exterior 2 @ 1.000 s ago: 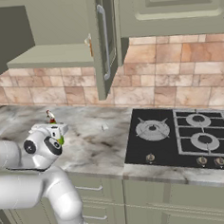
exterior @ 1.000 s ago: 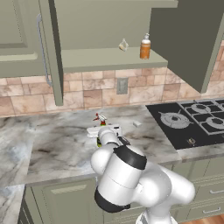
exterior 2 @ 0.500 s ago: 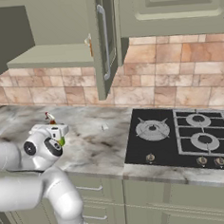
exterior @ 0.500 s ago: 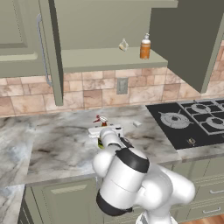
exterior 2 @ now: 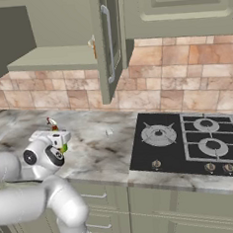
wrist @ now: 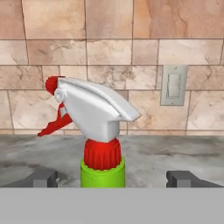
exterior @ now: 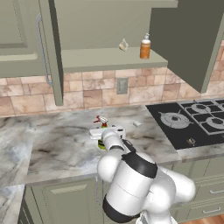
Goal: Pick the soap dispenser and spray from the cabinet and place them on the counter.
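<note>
Spray (wrist: 101,131) stands upright on the counter (exterior: 52,144), centre of the hand view, red-and-white trigger head up w/ nozzle pointing frame-left, green neck low between the two dark finger tips. Gripper (wrist: 111,178) jaws spread wide, one tip at each lower corner, clear gaps to the bottle on both sides, nothing held. In left base view the spray (exterior: 102,124) sits mid-frame, mostly hidden behind the white hand; in right base view it's (exterior 2: 53,125) at mid-left, just past the hand. Soap dispenser (exterior: 145,46) upright on the open cabinet (exterior: 105,59) shelf, upper centre-right of left base view, small pale item (exterior: 124,44) beside it. Black stovetop (exterior 2: 190,142) at right, wall switch (wrist: 173,85) on the tile backsplash
</note>
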Robot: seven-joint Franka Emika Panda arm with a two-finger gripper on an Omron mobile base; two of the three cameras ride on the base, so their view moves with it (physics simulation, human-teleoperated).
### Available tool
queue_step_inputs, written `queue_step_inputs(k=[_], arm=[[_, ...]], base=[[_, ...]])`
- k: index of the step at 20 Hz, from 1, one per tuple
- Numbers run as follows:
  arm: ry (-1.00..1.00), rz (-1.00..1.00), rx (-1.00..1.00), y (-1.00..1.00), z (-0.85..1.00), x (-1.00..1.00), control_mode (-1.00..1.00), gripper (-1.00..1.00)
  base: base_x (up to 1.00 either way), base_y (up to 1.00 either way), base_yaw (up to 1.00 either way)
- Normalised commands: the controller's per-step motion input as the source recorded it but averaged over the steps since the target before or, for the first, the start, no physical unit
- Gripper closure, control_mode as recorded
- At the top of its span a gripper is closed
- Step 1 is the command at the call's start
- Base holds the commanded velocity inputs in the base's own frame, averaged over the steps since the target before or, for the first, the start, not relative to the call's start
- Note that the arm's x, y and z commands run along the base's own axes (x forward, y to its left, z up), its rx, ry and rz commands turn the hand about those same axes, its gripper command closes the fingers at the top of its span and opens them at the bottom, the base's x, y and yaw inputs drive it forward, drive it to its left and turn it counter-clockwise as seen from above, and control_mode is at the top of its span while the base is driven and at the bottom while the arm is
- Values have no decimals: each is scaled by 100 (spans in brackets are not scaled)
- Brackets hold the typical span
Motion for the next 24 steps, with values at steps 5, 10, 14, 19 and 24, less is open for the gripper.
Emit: queue_step_inputs(k=[5,10,14,19,24], arm=[[1,-2,0,-2,17,-19,-100,-100],[12,-7,1,-10,48,-24,-100,-100],[21,-11,0,-13,59,-24,-100,-100],[26,-13,1,-14,72,-22,-100,-100],[28,-13,0,-20,72,-25,-100,-100]], base=[[0,0,0],[0,0,0],[0,0,0],[0,0,0],[0,0,0]])
